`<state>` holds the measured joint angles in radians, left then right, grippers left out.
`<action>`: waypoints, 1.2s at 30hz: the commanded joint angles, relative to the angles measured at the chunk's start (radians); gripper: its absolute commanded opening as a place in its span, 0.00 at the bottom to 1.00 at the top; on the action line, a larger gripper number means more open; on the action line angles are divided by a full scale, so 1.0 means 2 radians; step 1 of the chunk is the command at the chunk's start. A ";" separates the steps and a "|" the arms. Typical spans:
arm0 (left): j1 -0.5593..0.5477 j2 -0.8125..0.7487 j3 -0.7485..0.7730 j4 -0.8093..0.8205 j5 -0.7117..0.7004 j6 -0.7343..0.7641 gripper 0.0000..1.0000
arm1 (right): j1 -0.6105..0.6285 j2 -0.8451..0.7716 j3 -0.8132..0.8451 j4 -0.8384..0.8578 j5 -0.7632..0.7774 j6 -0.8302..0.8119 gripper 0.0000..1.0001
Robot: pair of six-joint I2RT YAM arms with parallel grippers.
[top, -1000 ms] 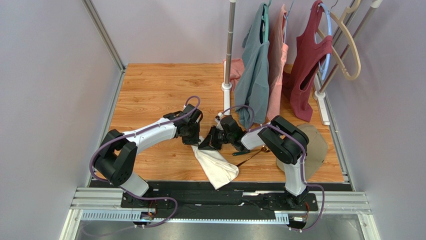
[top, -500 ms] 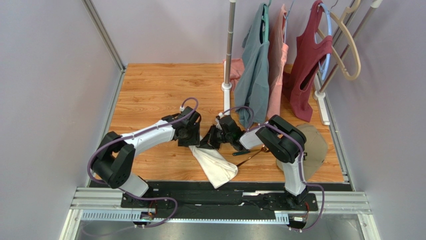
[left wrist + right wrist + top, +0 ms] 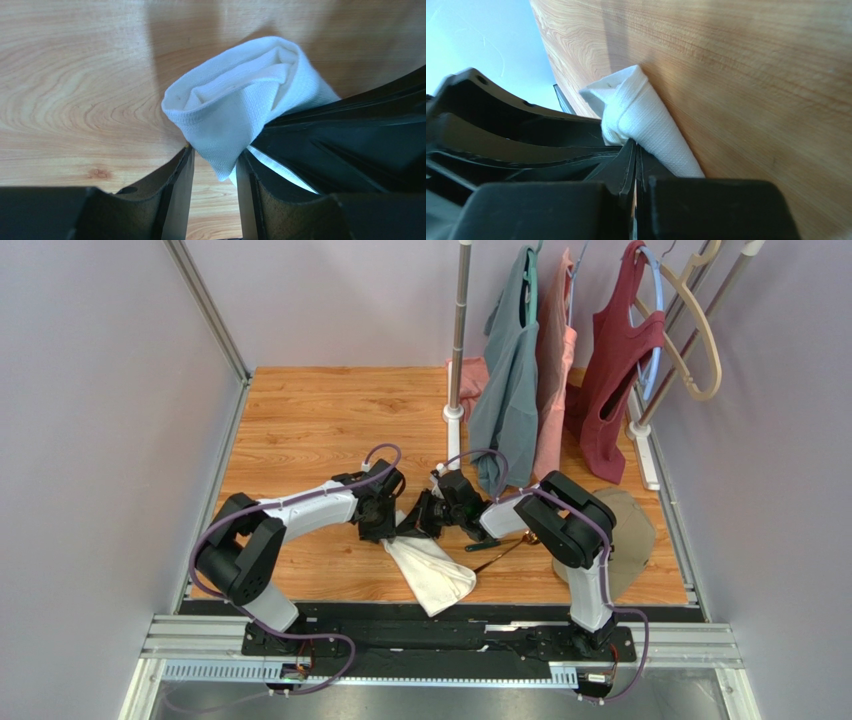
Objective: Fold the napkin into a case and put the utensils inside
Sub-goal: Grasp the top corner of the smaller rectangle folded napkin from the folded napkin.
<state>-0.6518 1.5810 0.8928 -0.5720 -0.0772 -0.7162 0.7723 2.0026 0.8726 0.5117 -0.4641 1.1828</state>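
Where the left gripper [image 3: 387, 535] and the right gripper [image 3: 412, 527] meet, near the middle of the worktop's [image 3: 300, 420] front edge, one white napkin [image 3: 437, 575] lies folded into a tapered roll, with its broad end toward that edge.

Left gripper: released. Its two fingers [image 3: 179, 195] stand apart on either side of the napkin's raised narrow tip, and bare wood shows in the gap below the cloth.

Right gripper: clenched on the same tip. The cloth emerges from between its two closed fingers [image 3: 626, 162].

Utensils [image 3: 495, 547]: on the wood just right of the napkin, dark handle toward it and gold head farther right. Their number cannot be told.

Far right corner: one rack [image 3: 459, 340] carries three hanging pieces, a teal garment [image 3: 510, 380], a pink garment [image 3: 553, 390] and a maroon garment [image 3: 612, 390].

Right edge: one beige cap [image 3: 635, 530].
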 commanded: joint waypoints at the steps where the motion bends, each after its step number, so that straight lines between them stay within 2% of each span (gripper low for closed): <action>1: 0.004 0.015 0.018 0.012 -0.015 -0.005 0.45 | 0.005 -0.020 0.003 -0.026 0.013 -0.030 0.00; 5: 0.005 0.025 0.015 0.024 -0.021 -0.009 0.42 | 0.008 -0.024 0.004 -0.040 0.013 -0.044 0.00; 6: 0.005 0.026 0.015 0.026 -0.019 -0.009 0.40 | 0.009 -0.026 0.005 -0.046 0.012 -0.049 0.00; 7: 0.005 0.027 0.013 0.027 -0.017 -0.010 0.32 | 0.009 -0.026 0.006 -0.053 0.010 -0.054 0.00; 9: 0.005 0.014 0.004 0.037 -0.007 -0.008 0.28 | 0.009 -0.033 0.005 -0.059 0.013 -0.062 0.00; 12: 0.005 -0.025 -0.024 0.048 0.000 -0.011 0.31 | 0.008 -0.036 0.018 -0.078 0.002 -0.081 0.00; 15: 0.005 -0.044 -0.018 0.037 0.013 -0.008 0.30 | 0.010 -0.051 0.028 -0.102 0.003 -0.110 0.00; 27: 0.005 -0.041 -0.014 0.031 0.022 -0.009 0.30 | -0.013 -0.144 0.076 -0.322 0.049 -0.260 0.00; 32: 0.005 -0.033 -0.012 0.034 0.021 -0.005 0.30 | -0.036 -0.193 0.040 -0.379 0.084 -0.331 0.00; 36: 0.005 -0.024 -0.016 0.039 0.024 -0.007 0.30 | -0.045 -0.222 -0.003 -0.390 0.111 -0.351 0.00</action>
<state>-0.6453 1.5166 0.8558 -0.5140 -0.0486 -0.7296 0.6952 1.6218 0.9333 -0.1776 -0.3149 0.5850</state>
